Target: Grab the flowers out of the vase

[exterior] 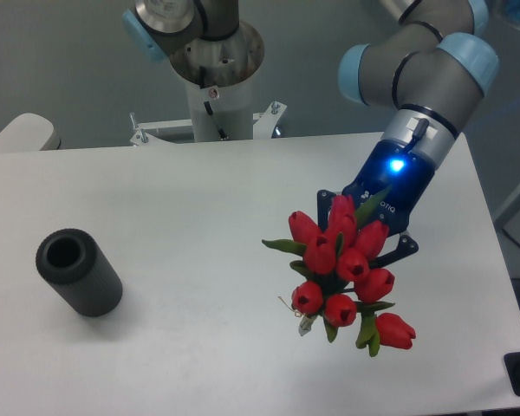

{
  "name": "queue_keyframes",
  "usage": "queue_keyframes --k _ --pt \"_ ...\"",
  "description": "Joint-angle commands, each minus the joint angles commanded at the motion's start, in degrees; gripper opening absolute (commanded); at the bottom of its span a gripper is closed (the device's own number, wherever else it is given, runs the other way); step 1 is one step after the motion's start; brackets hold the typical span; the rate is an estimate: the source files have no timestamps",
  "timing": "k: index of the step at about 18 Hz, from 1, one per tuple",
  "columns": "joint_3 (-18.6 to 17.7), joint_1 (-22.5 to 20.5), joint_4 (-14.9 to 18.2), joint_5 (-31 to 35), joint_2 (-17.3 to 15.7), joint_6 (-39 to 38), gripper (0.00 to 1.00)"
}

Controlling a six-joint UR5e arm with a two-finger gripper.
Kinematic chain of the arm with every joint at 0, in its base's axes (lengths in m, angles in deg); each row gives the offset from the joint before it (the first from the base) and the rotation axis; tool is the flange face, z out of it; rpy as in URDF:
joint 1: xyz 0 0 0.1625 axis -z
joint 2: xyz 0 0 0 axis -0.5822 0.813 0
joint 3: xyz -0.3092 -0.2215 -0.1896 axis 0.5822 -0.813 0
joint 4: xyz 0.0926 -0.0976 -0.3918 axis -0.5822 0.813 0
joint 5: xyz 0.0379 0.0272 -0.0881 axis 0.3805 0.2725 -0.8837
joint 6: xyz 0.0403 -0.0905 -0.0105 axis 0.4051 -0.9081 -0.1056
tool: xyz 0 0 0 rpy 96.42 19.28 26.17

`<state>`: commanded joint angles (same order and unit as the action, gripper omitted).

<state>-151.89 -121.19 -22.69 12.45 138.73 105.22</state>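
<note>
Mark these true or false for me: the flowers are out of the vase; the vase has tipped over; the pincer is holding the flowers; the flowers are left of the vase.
1. The flowers are out of the vase. True.
2. The vase has tipped over. False: it stands upright, mouth open upward.
3. The pincer is holding the flowers. True, the bunch hangs from it, though the buds hide its fingers.
4. The flowers are left of the vase. False: they are far to its right in the picture, over the table.

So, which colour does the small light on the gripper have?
Blue; the light glows on the gripper holding the flowers, fixed camera view.
</note>
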Motion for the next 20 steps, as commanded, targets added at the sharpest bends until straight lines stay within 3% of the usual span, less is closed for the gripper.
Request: queue_keyframes --k 20 --pt "-0.4 -1.1 0.0 -0.3 -0.3 1.3 0.22"
